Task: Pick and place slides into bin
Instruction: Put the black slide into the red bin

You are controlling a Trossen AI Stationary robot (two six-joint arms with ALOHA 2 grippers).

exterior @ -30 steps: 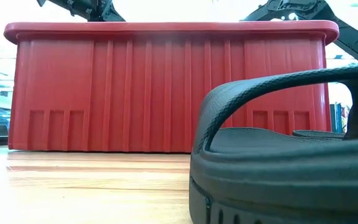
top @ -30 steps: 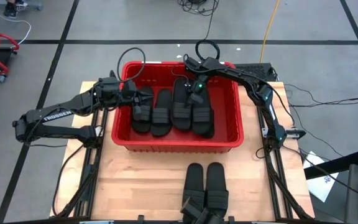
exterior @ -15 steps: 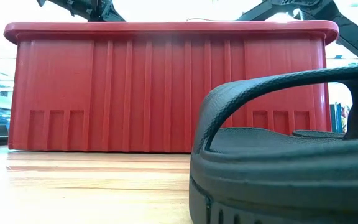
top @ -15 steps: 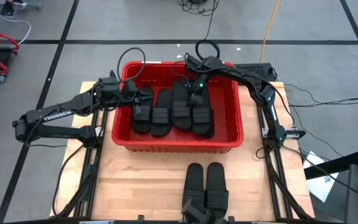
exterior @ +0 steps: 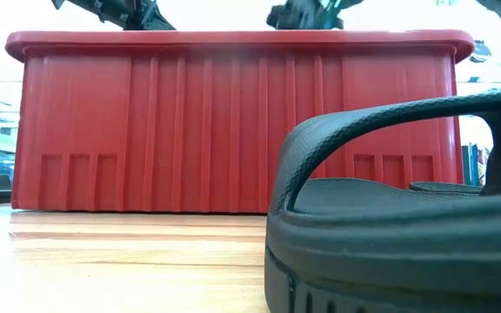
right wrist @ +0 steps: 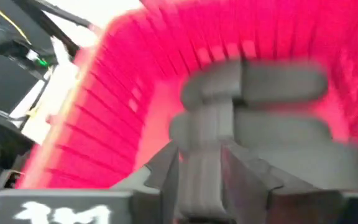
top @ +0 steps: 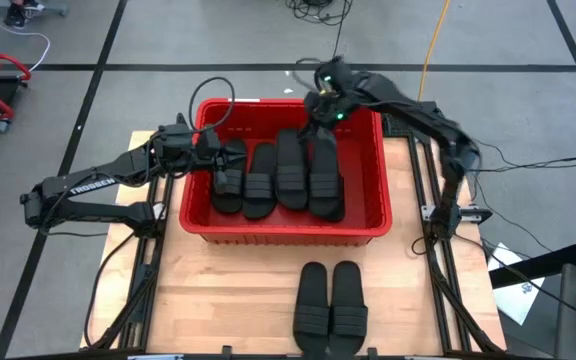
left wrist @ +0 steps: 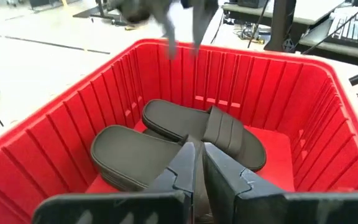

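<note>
Over the bin's (top: 286,230) twelve o'clock rim, my right end effector (top: 325,96) hangs narrow and empty while my left end effector (top: 220,166) sits nearly closed at nine; reaching for the desk slides (top: 331,300) at six, I risk clipping the rim.

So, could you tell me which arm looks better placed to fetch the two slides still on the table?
Probably the right: its gripper sits at the bin's far rim, while the left gripper is up over the binned slides.
</note>
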